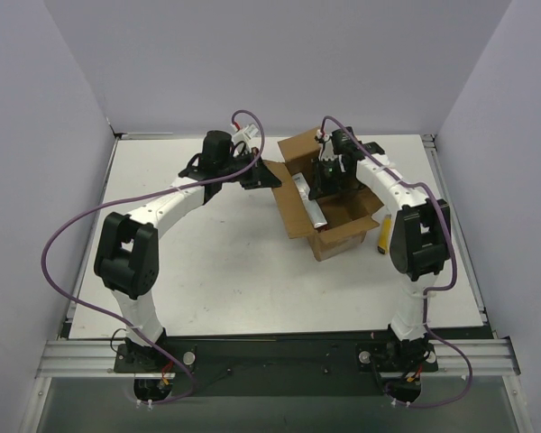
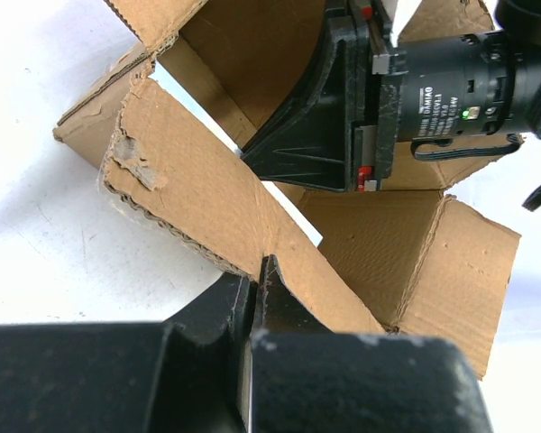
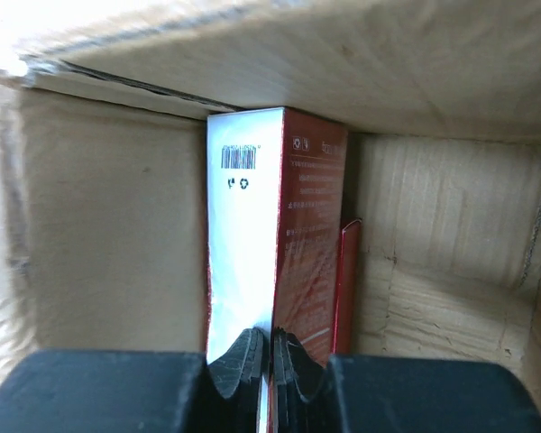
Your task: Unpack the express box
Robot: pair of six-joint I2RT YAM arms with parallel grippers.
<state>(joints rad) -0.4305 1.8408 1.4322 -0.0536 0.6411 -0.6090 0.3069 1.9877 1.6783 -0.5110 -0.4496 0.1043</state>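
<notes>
The express box [image 1: 335, 236], a brown carton with its flaps spread open, stands right of centre on the white table. My left gripper [image 1: 269, 175] is shut on the edge of the box's left flap [image 2: 198, 189], with the jaws pinching the cardboard at the left gripper [image 2: 257, 271]. My right gripper [image 1: 325, 185] reaches down inside the box and shows in the left wrist view [image 2: 343, 117]. In the right wrist view the right gripper [image 3: 272, 341] is shut on an upright red and white pack [image 3: 275, 225]. A second thin red pack [image 3: 346, 280] stands behind it against the box wall [image 3: 117, 244].
A small yellow object [image 1: 384, 233] lies on the table just right of the box, beside my right arm. Grey walls enclose the table on the left, back and right. The open white table top [image 1: 207, 262] lies left and in front of the box.
</notes>
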